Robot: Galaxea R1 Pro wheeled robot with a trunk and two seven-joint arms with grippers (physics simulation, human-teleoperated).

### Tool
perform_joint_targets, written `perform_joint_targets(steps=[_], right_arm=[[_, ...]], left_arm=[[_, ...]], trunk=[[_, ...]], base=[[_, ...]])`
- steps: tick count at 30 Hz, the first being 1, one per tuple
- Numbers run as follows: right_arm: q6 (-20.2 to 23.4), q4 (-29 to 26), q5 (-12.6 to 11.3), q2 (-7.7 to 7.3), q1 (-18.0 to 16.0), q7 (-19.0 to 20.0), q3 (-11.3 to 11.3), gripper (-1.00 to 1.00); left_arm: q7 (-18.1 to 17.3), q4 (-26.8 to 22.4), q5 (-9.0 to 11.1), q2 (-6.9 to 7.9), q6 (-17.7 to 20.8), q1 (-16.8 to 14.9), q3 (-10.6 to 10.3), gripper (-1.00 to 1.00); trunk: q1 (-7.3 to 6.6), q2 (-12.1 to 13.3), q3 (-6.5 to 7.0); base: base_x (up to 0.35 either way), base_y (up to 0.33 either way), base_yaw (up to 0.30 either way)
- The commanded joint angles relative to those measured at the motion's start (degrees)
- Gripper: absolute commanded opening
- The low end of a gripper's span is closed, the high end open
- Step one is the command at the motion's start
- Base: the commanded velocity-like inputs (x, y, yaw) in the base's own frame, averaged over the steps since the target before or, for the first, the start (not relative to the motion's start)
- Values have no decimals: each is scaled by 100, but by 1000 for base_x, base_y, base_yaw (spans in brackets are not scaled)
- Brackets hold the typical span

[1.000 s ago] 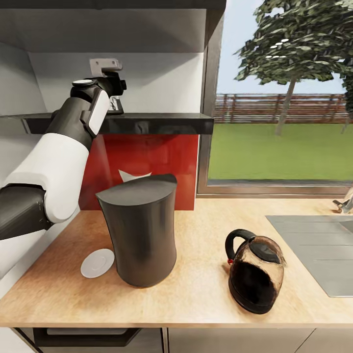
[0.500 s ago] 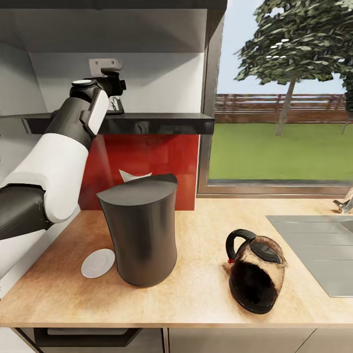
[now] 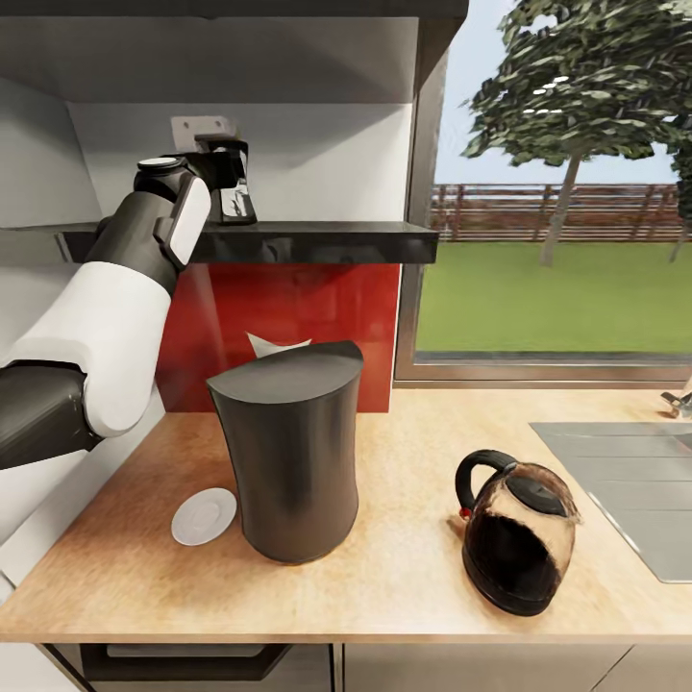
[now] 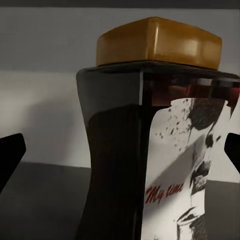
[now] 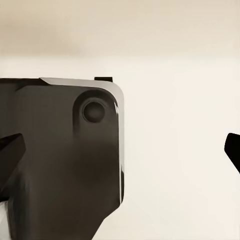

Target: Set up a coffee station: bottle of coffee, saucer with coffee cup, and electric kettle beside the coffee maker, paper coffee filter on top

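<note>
Dark glass, tan-capped, the bottle of coffee (image 4: 150, 145) stood on the kitchen shelf (image 3: 317, 241) between the left gripper (image 3: 234, 188)'s spread fingers (image 4: 11, 152) (neither touching it). Below sat the coffee maker (image 3: 288, 452), with the saucer (image 3: 204, 516) beside it and the electric kettle (image 3: 519, 543) nearby.

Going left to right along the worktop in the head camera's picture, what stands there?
Saucer → coffee maker → electric kettle → sink.
</note>
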Motion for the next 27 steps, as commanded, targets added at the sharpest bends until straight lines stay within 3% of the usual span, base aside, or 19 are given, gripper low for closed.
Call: perform_joint_targets(steps=[1, 22, 23, 27], right_arm=[[-20, 6, -1, -1, -5, -3, -3, 100], [-20, 4, -2, -1, -5, -3, -3, 100], [-20, 4, -2, -1, -5, -3, -3, 100], [-20, 4, -2, -1, -5, -3, -3, 100]], left_arm=[[41, -1, 32, 3, 32, -6, -24, 100], [33, -26, 34, 3, 16, 329, -24, 100], [33, -28, 34, 3, 20, 338, -24, -100], [0, -24, 36, 2, 38, 353, -27, -100]], trunk=[[4, -13, -13], [4, -13, -13], [4, -13, -13], [4, -13, -13]], base=[[172, -78, 0], [42, -15, 0], [0, 0, 0], [0, 0, 0]])
